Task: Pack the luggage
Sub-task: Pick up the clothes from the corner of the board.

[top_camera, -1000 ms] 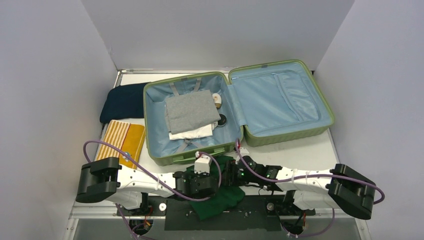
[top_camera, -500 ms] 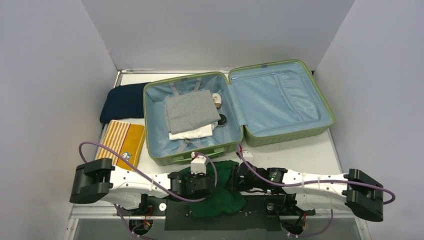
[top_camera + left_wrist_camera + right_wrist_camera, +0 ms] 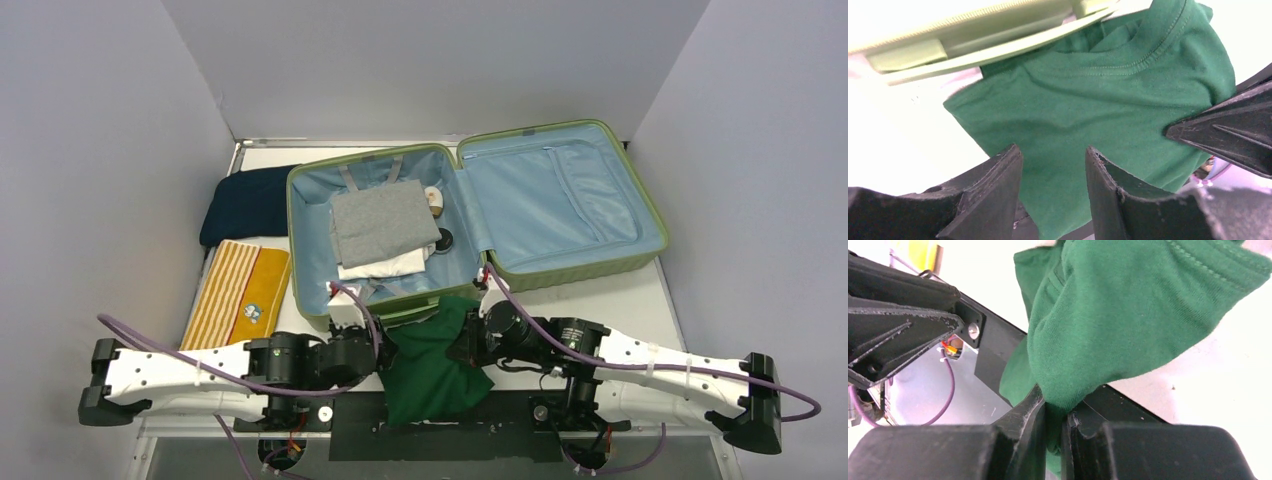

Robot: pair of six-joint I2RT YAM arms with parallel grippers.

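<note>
The luggage (image 3: pixel 560 272) is shown with a light-green shell and a light-blue lining (image 3: pixel 540 195); the cloths within are coloured grey (grey cloth (image 3: pixel 383 222)) and white (white cloth (image 3: pixel 385 266)). The shirt (image 3: pixel 430 365) is rendered in plain dark green and the bundle (image 3: pixel 245 203) in navy. The towel (image 3: pixel 228 292) is striped orange and cream, with a plain mustard-yellow part, and the arms (image 3: pixel 650 360) are finished in white and black.

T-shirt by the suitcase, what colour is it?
The T-shirt is dark green, clearest in the left wrist view.
</note>
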